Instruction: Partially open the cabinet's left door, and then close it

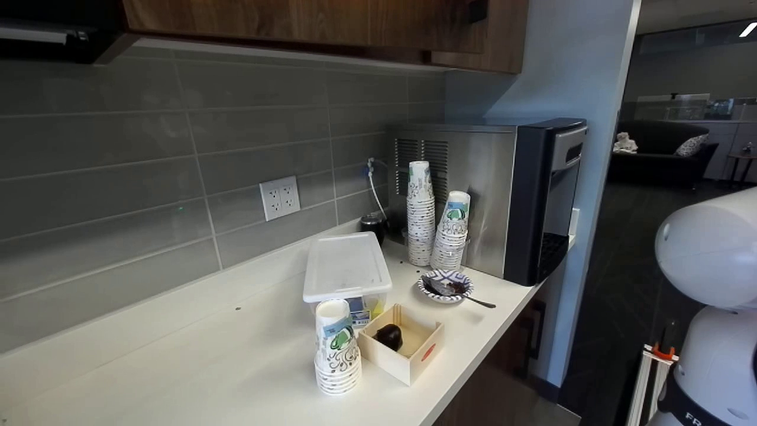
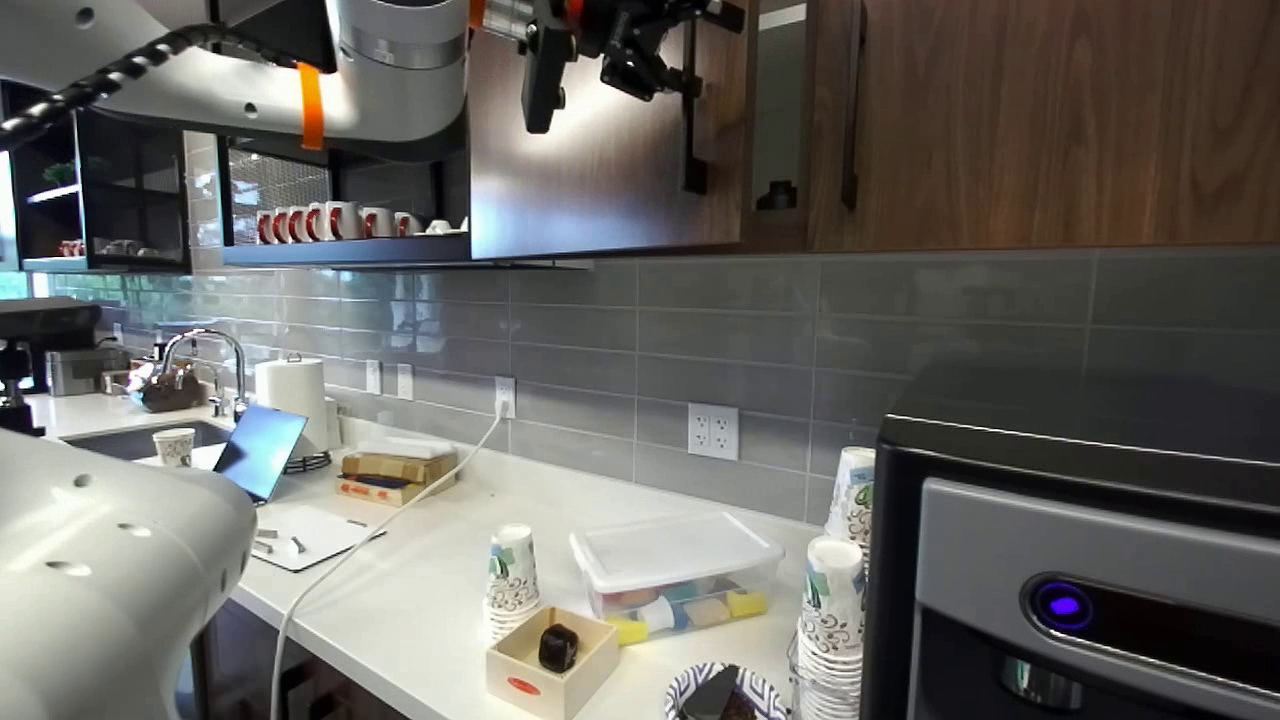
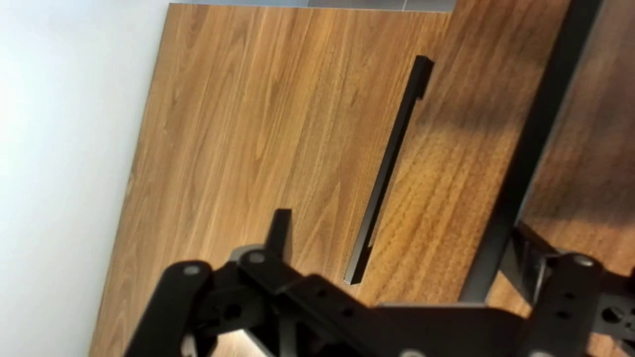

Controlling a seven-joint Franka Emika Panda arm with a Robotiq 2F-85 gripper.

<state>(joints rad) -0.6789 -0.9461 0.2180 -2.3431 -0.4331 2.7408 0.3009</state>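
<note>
Streaky brown wood grain runs over the cabinet [image 2: 1000, 120] and its left door [image 2: 605, 185]; their bar handles [image 2: 690, 140] are black, as are the fingers [image 2: 545, 85]. Grey tiles [image 1: 260, 130] with paler joints, a white worktop [image 1: 195, 367]. Paper cups [image 1: 337, 357]: white, dark scrollwork, touches of green and blue. The bowl [image 1: 445, 275] carries a blue geometric pattern on white; the wooden box [image 1: 390, 361] is pale cream with a red oval [image 1: 429, 352]

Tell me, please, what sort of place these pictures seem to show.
Probably a shared kitchenette or break room, perhaps in an office: an exterior view shows a curved faucet and mugs on a shelf, and both exterior views show stacks of paper cups on the counter.
</note>
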